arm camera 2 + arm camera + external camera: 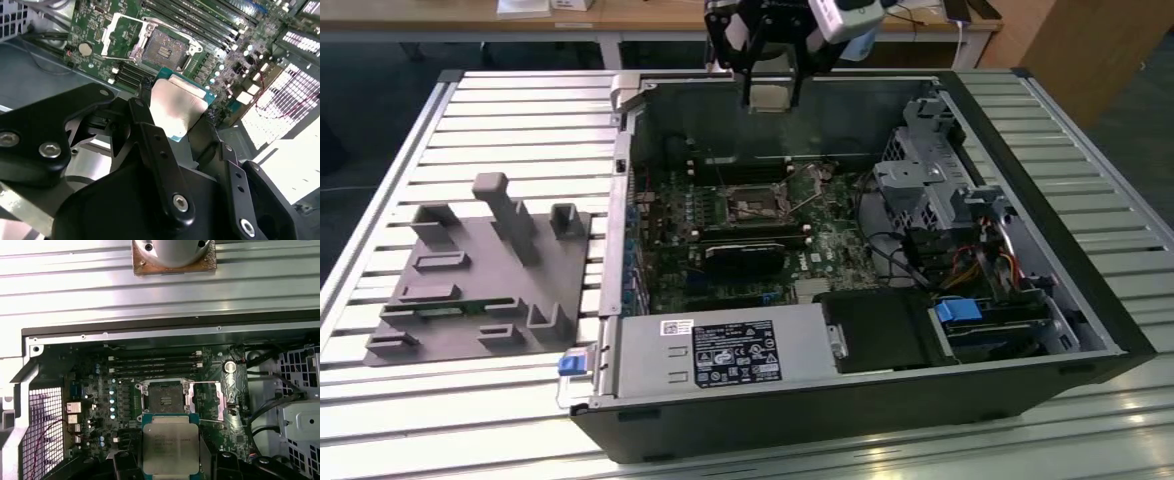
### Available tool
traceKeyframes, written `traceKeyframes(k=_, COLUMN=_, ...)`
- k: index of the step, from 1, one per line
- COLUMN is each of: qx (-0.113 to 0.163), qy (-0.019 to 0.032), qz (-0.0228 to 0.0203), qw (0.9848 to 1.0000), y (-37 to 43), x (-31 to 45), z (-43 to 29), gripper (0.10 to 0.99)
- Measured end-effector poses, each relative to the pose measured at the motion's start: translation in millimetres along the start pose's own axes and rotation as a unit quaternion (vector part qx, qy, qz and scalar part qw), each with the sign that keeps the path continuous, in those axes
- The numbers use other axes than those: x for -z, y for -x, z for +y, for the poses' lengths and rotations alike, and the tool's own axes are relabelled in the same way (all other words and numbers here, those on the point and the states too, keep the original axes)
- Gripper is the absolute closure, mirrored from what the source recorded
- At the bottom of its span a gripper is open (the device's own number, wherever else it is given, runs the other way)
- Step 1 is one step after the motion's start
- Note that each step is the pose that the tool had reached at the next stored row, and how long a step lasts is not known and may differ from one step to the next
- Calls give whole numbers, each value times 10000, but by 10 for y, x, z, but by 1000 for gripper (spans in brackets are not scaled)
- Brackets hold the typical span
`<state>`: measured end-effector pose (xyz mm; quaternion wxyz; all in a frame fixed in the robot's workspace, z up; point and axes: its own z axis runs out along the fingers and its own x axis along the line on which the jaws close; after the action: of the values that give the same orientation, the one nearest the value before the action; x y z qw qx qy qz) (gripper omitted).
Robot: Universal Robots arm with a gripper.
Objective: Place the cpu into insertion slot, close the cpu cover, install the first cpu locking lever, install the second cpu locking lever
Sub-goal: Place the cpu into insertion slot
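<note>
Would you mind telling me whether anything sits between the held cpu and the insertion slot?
Nothing visible does. The gripper holds the cpu above the motherboard, and the insertion slot lies open and bare, with the cpu cover folded back beside it.

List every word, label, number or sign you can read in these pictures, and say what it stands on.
No text can be quoted.
On the power supply, the black label: white print, too small to read.
Beside it, the white sticker: too small to read.
On the cpu, first wrist view: faint print, too blurred to read.
</note>
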<state>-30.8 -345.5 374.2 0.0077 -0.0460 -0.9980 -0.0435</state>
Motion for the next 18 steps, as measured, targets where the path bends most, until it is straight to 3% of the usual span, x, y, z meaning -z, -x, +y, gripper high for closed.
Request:
traceKeyframes(k=9, qx=-504, qy=8, qz=-45, qw=9987, y=-14, x=-11, z=-2, gripper=545)
traceKeyframes(k=18, qx=-1067, qy=11, qz=-94, qw=9942, y=-16, x=-24, z=-4, gripper=545)
